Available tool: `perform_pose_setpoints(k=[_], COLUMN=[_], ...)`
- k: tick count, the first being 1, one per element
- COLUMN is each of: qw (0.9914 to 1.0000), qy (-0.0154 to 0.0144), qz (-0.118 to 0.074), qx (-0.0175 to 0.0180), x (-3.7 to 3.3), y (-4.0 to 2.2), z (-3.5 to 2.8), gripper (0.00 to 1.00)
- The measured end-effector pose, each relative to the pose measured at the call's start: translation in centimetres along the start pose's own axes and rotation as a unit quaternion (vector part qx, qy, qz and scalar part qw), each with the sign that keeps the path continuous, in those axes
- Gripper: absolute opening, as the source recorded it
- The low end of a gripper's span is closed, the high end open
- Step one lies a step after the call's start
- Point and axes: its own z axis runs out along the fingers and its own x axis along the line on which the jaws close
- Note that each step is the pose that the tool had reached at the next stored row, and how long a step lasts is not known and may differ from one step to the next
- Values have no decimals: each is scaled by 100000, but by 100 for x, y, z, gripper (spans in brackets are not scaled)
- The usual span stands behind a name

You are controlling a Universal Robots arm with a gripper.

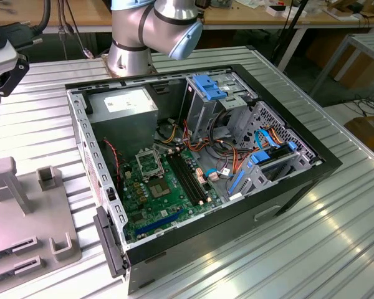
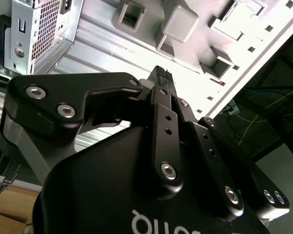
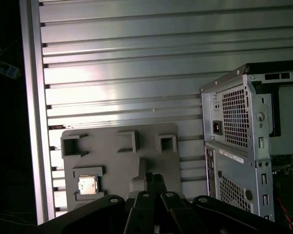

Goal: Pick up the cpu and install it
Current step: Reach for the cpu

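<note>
Table [image 1: 299, 249]: spreading ribbed and silver under everything.
Computer case [image 1: 193, 243]: lying open on its side, taking up the table's middle.
Green board [image 1: 151, 208]: lying flat on the case floor, carrying a metal-framed socket [image 1: 151, 163] and long black memory slots [image 1: 190, 177].
Power supply [image 1: 123, 106]: sitting in a case corner.
Grey fixture [image 1: 25, 224]: resting close to a table edge, apart from the case.

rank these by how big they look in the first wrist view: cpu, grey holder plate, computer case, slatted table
Largest to smallest:
1. slatted table
2. computer case, though cut off at the picture's edge
3. grey holder plate
4. cpu, by far the smallest
</note>
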Motion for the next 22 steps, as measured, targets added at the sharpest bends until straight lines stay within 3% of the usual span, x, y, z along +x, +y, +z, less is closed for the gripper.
perform_pose_setpoints(k=[9,22], qw=[100000,100000], qy=[2,4], qz=[6,4], qx=[-1,-44], x=[38,188], y=[-3,-15], z=[1,17], gripper=[11,11])
